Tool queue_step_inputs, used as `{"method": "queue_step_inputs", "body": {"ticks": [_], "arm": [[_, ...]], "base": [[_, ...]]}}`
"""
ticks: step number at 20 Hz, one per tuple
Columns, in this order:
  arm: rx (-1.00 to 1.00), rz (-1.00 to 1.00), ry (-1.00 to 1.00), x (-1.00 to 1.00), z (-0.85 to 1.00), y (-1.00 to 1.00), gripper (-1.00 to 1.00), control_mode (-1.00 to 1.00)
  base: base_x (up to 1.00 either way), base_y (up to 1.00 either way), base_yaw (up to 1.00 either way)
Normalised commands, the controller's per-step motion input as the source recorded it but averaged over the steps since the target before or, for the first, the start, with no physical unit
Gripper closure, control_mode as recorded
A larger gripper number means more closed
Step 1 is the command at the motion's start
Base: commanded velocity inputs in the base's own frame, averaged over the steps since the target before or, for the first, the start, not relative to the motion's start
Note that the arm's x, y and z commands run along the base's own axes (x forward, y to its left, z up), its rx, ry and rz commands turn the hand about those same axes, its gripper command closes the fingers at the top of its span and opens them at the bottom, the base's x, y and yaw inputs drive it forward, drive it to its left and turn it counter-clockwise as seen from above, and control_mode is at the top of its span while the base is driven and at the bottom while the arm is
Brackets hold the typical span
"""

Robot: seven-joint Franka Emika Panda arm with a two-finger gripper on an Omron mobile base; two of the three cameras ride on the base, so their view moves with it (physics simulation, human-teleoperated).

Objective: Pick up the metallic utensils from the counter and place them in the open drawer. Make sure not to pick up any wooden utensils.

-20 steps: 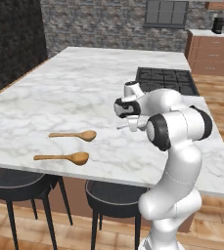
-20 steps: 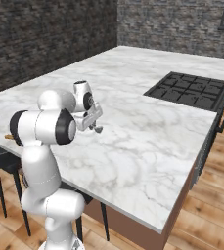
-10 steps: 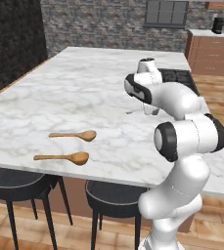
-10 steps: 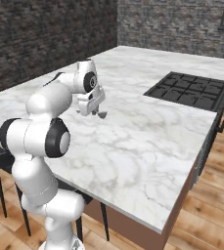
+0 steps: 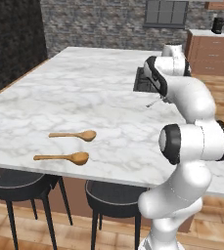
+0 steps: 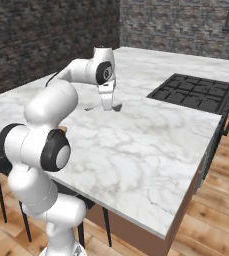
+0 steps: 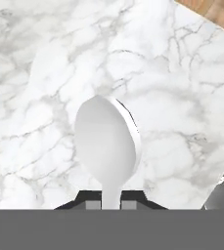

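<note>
Your gripper (image 7: 111, 199) held a metal spoon (image 7: 107, 146): jaws clamped on its handle, bowl sticking out ahead over the marble desk (image 7: 45, 73). In the right base view the gripper (image 6: 107, 102) hung above the desk (image 6: 151, 145), well left of the cooktop (image 6: 196, 92). From the left, a slim grey utensil (image 5: 153, 103) showed beside the arm, near the cooktop (image 5: 144, 82). Two wooden spoons (image 5: 74, 135) (image 5: 63, 157) lay side by side near the desk's front edge, well apart from the arm.

Materials, finish
Surface (image 5: 108, 97): white marble, grey veins, smooth. Spoon (image 7: 107, 141), frame centre: pale matt metal. Two spoons (image 5: 73, 146), lower left: tan wood.
</note>
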Motion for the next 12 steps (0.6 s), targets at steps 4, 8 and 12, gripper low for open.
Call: {"method": "queue_step_inputs", "body": {"ticks": [4, 8, 12], "arm": [[0.10, 0.51, -0.08, -0.44, 0.25, -0.52, 1.00, -1.00], [0.01, 0.51, -0.05, -0.64, 0.53, -0.08, 1.00, -1.00], [0.00, 0.46, 0.00, -0.82, 0.43, 0.00, 1.00, -1.00]], "base": [[0.00, 0.00, 0.00], [0.00, 0.00, 0.00], [0.00, 0.00, 0.00]]}}
